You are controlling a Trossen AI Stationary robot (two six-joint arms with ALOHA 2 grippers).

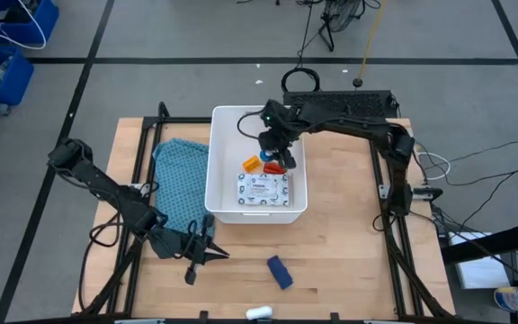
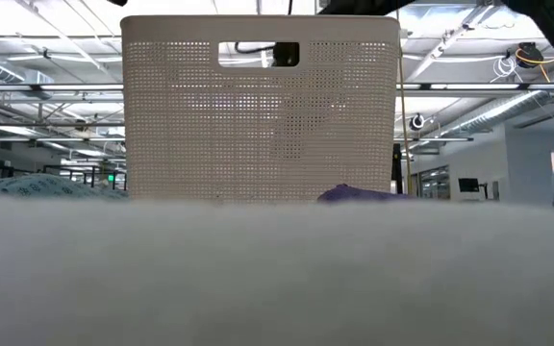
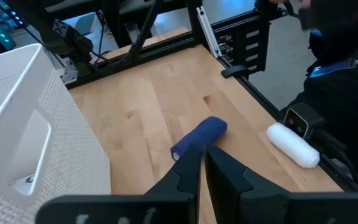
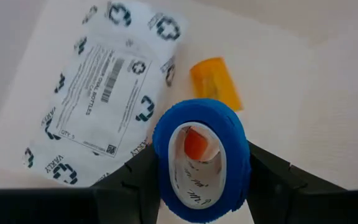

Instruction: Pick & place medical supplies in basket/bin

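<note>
The right gripper [image 4: 202,163] hung over the bin [image 1: 226,120], its fingers clamped on a blue roll [image 4: 202,158] — a hollow ring of blue wrap with a white core, gripped at both sides. Through the roll's hole something red-orange showed below. Under the gripper, on the bin's floor, lay the orange bottle [image 4: 215,83] and, beside it, the white packet [image 4: 99,93] printed with dark cross marks and a barcode. From above, a small red item [image 1: 278,166] sat just beside the orange one.

The left gripper [image 3: 202,163] waited well above the worktop [image 3: 142,106] in front of the bin, fingers pressed together and holding nothing. Just past its tips lay a dark blue piece [image 3: 199,137], and farther off, near the worktop's edge, a white roll [image 3: 293,145]. A teal cloth [image 1: 180,175] lay spread left of the bin — touching its wall.
</note>
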